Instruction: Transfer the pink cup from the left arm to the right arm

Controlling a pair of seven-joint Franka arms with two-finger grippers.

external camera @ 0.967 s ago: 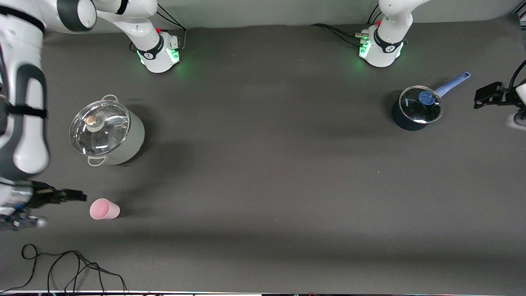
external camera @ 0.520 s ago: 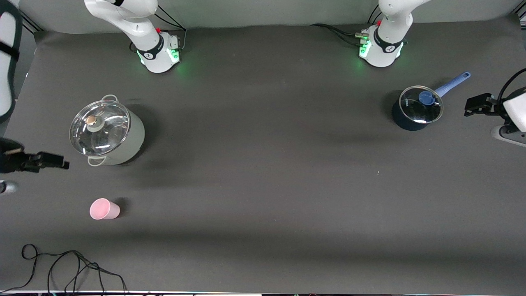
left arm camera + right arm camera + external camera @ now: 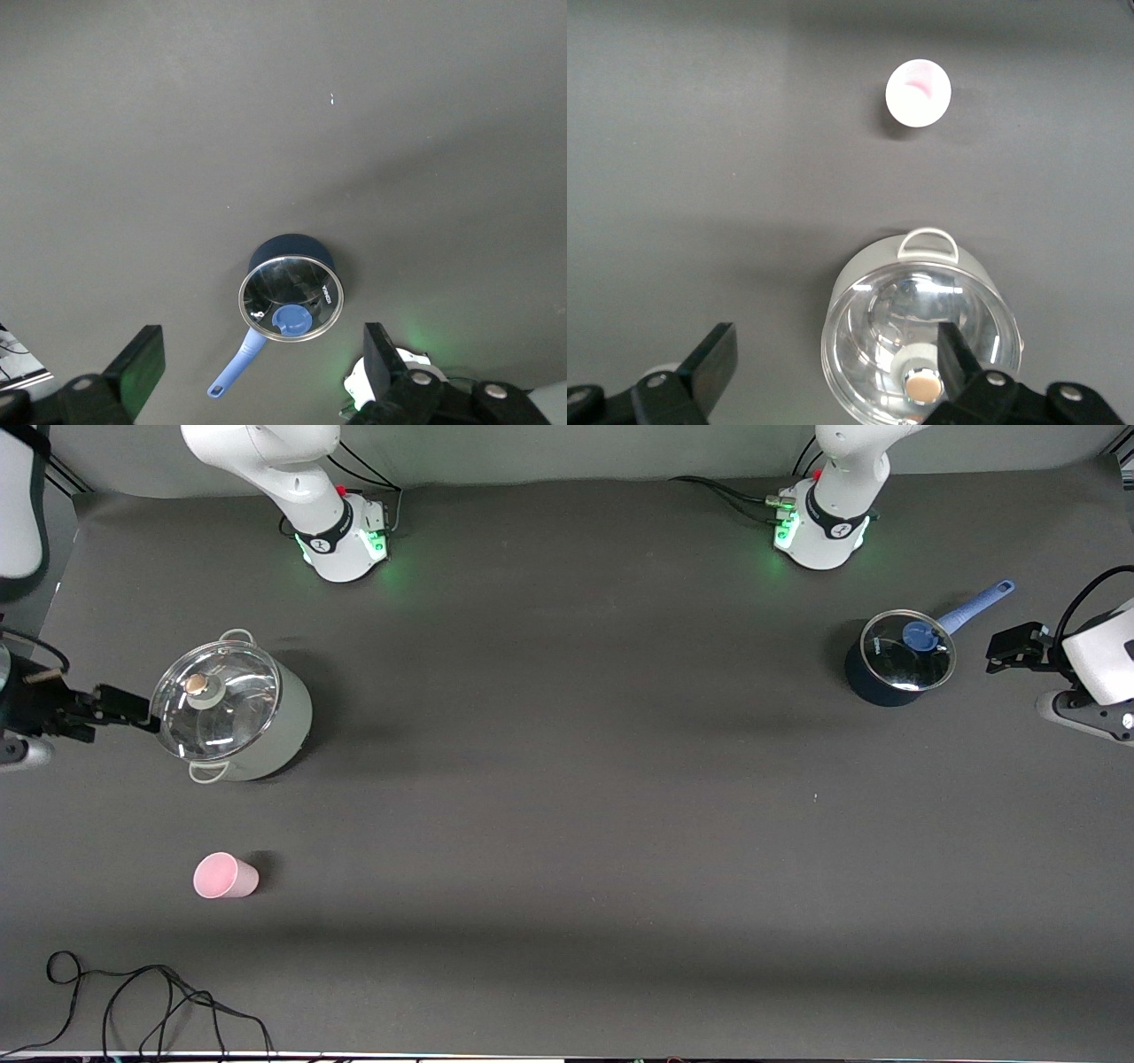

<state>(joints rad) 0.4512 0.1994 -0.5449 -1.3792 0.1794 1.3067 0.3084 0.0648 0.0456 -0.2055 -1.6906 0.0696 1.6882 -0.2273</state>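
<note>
The pink cup stands alone on the dark table toward the right arm's end, nearer to the front camera than the silver pot. It also shows in the right wrist view. My right gripper is open and empty, up over the table's edge beside the silver pot, well apart from the cup. In its own view its jaws stand wide apart. My left gripper is open and empty, over the left arm's end of the table beside the blue saucepan. Its own view shows the jaws wide apart.
A silver pot with a glass lid stands toward the right arm's end and shows in the right wrist view. A dark blue saucepan with a glass lid stands toward the left arm's end, also in the left wrist view. A black cable lies at the front edge.
My right gripper has moved away from the cup to beside the silver pot. My left gripper has drifted a little toward the saucepan. The cup has not moved.
</note>
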